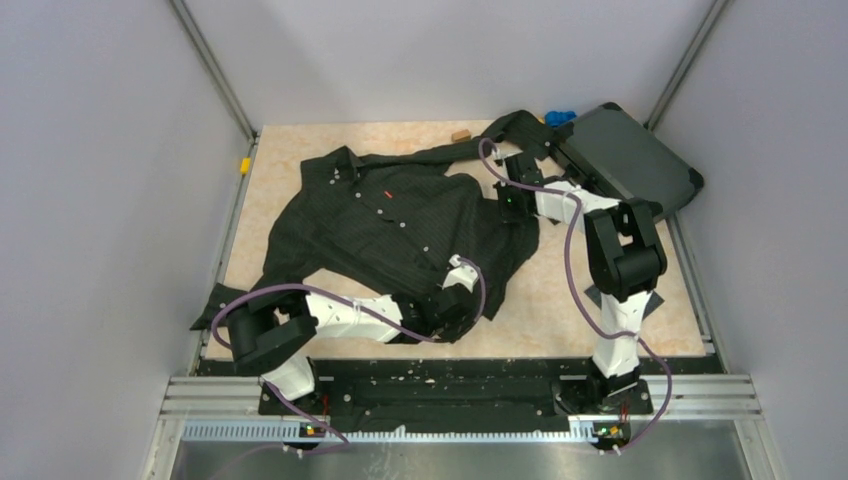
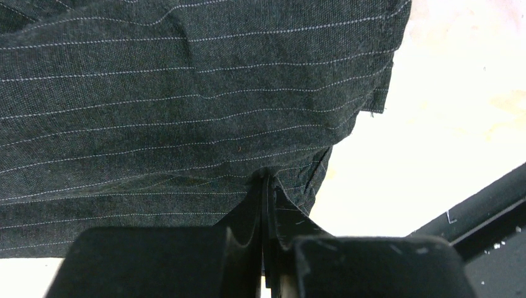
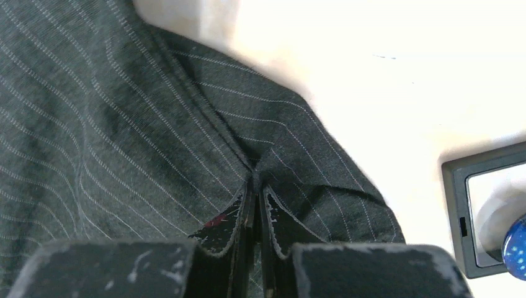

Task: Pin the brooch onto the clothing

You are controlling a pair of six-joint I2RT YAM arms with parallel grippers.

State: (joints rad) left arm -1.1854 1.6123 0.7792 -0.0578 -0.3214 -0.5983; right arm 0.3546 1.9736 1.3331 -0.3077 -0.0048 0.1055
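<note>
The clothing point(image 1: 390, 225), a black pinstriped shirt, lies spread over the table with its collar at the far left. My left gripper point(image 1: 460, 292) is at the shirt's near right hem. In the left wrist view its jaws point(image 2: 265, 179) are shut, with a pucker of the fabric point(image 2: 186, 105) pinched at the tips. My right gripper point(image 1: 513, 208) is at the shirt's right edge below the sleeve. Its jaws point(image 3: 254, 181) are shut on a raised fold of the cloth point(image 3: 124, 124). I cannot make out the brooch in any view.
A dark hard case point(image 1: 625, 160) lies at the far right, and a small dark-framed object shows in the right wrist view. A bright-blue piece point(image 1: 560, 117) sits beside the case, with a blue rounded surface point(image 3: 516, 247) at that view's edge. A sleeve point(image 1: 480, 145) runs toward the case.
</note>
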